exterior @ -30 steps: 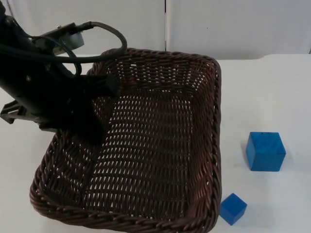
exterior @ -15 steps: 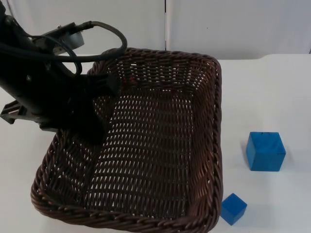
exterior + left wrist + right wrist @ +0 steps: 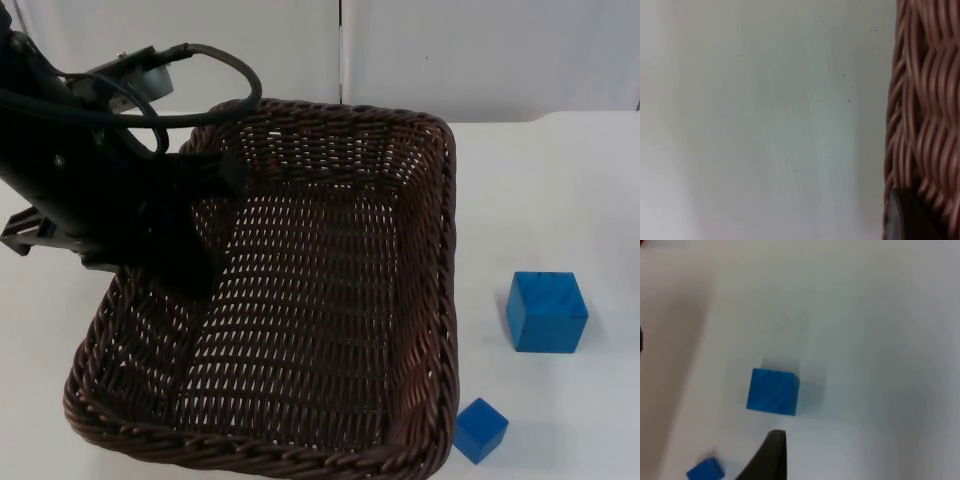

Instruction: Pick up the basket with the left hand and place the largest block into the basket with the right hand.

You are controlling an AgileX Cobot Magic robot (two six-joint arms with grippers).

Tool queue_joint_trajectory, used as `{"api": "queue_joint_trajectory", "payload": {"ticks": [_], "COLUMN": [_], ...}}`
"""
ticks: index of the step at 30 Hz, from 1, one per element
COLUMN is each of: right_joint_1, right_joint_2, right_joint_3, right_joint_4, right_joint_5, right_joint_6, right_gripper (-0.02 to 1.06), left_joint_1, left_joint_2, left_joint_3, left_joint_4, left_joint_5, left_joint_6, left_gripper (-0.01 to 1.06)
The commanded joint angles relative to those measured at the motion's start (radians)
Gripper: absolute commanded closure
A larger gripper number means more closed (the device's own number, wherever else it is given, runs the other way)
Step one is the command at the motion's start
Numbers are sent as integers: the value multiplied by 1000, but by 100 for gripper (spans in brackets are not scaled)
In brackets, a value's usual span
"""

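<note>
I see the left gripper (image 3: 195, 215) at the left wall of the dark brown woven wicker basket (image 3: 300, 420), its black arm lying over that side of the basket near the table's left edge. In the left wrist view one black fingertip (image 3: 907, 217) presses against the outside of the wicker weave (image 3: 925, 115), with bare white table top (image 3: 765, 125) beside it. I cannot tell from these pictures whether the fingers are spread or pinching the rim. The basket takes up the left and middle of the table, its far rim toward the grey partition wall (image 3: 450, 50), its near rim toward the front edge, and nothing lies inside it.

To the right of the basket, well apart from its right wall, the large blue cube block (image 3: 545, 311) sits flat on the table toward the right edge. The small blue cube block (image 3: 480, 430) lies just beside the basket's near right corner, closer to the front edge than the large one.

From the right wrist view I look down on both blocks, the large one (image 3: 772, 391) and the small one (image 3: 705, 470), with a single black fingertip (image 3: 771, 455) of the right gripper above the table near the large block and not touching it. I cannot tell whether that gripper is spread or closed.
</note>
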Motion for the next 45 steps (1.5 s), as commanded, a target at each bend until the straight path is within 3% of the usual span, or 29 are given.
{"api": "queue_joint_trajectory", "payload": {"ticks": [1,10,14,19,24,25,27,32,39,45], "right_joint_1": [-3,7,80,206,331,331,370,396,405,403], "right_joint_2": [22,138,182,250,354,354,408,478,563,628], "right_joint_3": [-7,-7,-7,-7,-7,-7,-7,-7,-7,-7], "right_joint_4": [29,89,50,39,-186,-186,-272,-295,-297,-447], "right_joint_5": [10,48,52,-30,-118,-118,-166,-270,-369,-376], "right_joint_6": [-15,-23,-23,15,288,288,413,491,521,673], "right_gripper": [-1,-1,-1,-1,0,0,0,0,6,11], "left_joint_1": [-7,-7,-7,-7,-7,-7,-7,-7,-7,-7], "left_joint_2": [-9,-9,-9,-9,-9,-9,-9,-9,-9,-9], "left_joint_3": [-9,-9,-9,-9,-9,-9,-9,-9,-9,-9], "left_joint_4": [-32,-32,-32,-32,-32,-32,-32,-32,-32,-32], "left_joint_5": [6,6,6,8,8,8,8,8,8,8], "left_joint_6": [-6,-6,-6,-6,-6,-6,-6,-6,-6,-6], "left_gripper": [105,105,105,105,105,105,105,105,105,105]}}
